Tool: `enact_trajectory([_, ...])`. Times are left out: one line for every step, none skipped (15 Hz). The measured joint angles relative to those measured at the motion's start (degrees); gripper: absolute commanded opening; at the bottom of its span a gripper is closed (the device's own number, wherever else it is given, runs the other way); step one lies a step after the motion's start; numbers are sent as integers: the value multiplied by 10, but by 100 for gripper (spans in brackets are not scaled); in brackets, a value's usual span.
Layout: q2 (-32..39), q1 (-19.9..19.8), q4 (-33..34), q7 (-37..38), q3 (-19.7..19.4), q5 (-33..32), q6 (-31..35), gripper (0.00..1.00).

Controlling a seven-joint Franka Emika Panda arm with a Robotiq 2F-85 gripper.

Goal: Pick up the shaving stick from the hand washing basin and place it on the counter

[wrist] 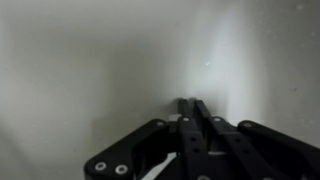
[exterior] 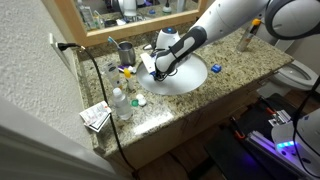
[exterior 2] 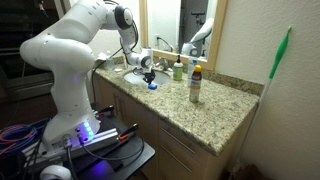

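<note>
We see the pincer (exterior: 160,68) down inside the white basin (exterior: 192,78). In the wrist view its two fingers (wrist: 186,112) are pressed together, right by the basin's white wall. We see nothing between them. We cannot make out the shaving stick; it is too small to tell. On the table (exterior: 165,108) near the basin stand a clear bottle (exterior: 120,102) and a cup (exterior: 126,50).

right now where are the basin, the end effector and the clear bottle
basin (exterior: 190,78), exterior view, bare white bowl surface
end effector (wrist: 190,104), wrist view, midway between its fingertips
clear bottle (exterior: 122,105), exterior view, middle of its body
</note>
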Motion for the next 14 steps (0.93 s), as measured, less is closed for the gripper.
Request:
enact_trajectory([0, 0, 0, -7, 0, -4, 0, 49])
enact_trajectory([1, 0, 0, -19, 0, -10, 0, 55])
enact_trajectory([1, -1, 0, -33, -1, -19, 0, 64])
enact_trajectory([2, 0, 0, -48, -4, -32, -1, 70])
enact_trajectory([2, 0, 0, -62, -8, -45, -1, 77])
enact_trajectory([2, 0, 0, -73, -13, -58, -4, 83])
enact_trajectory([2, 3, 0, -80, -18, -71, -8, 66])
enact_trajectory([2, 5, 0, -84, -22, -77, -7, 72])
enact_trajectory([2, 6, 0, -87, -23, -79, -7, 80])
enact_trajectory([2, 6, 0, -90, -23, -80, -7, 98])
enact_trajectory([2, 7, 0, -91, -24, -81, -7, 96])
enact_trajectory([2, 7, 0, -91, -24, -80, -7, 98])
enact_trajectory([2, 7, 0, -90, -24, -79, -7, 100])
enact_trajectory([2, 8, 0, -84, -25, -78, -7, 100])
